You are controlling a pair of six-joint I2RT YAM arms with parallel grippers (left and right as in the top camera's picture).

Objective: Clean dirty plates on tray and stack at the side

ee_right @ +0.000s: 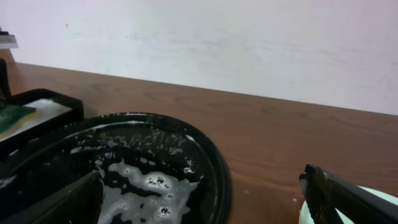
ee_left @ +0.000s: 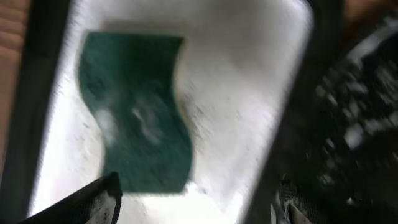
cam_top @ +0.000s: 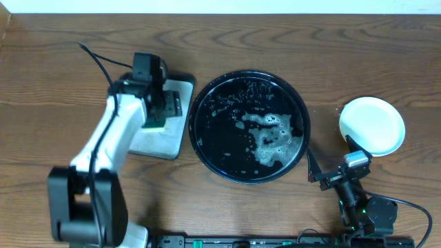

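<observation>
1. Only the overhead view shows the whole layout. The round black tray (cam_top: pixel 197 131) lies mid-table. The plates (cam_top: pixel 373 125) lie on the table (cam_top: pixel 289 48) just off the tray's right side, clear of its rim. From above they read as one pale disc, so how many are stacked I cannot tell.
2. The same view shows white foam (cam_top: pixel 274 141) pooled on the tray's right half.
3. The left wrist view, though blurred, shows what the arm hides from above. A green sponge (ee_left: pixel 134 112) lies flat and free in a small grey tray (ee_left: pixel 249 87) just left of the black tray.
4. The right wrist view alone gives the low side angle. It shows the black tray's raised rim (ee_right: pixel 214 168), the pale wall (ee_right: pixel 217 43) behind it, and a sliver of plate edge (ee_right: pixel 388 198) at the lower right.
5. The left arm (cam_top: pixel 114 131) reaches forward to the left of the tray. The left gripper (cam_top: pixel 167 109) points down over the small grey tray, spread wide and holding nothing.
6. The right arm (cam_top: pixel 365 210) is folded low, off the tray's near right edge. The right gripper (cam_top: pixel 332 157) is splayed fully apart between tray and plates, gripping nothing. One finger (cam_top: pixel 353 143) overlaps the plate rim from above.
</observation>
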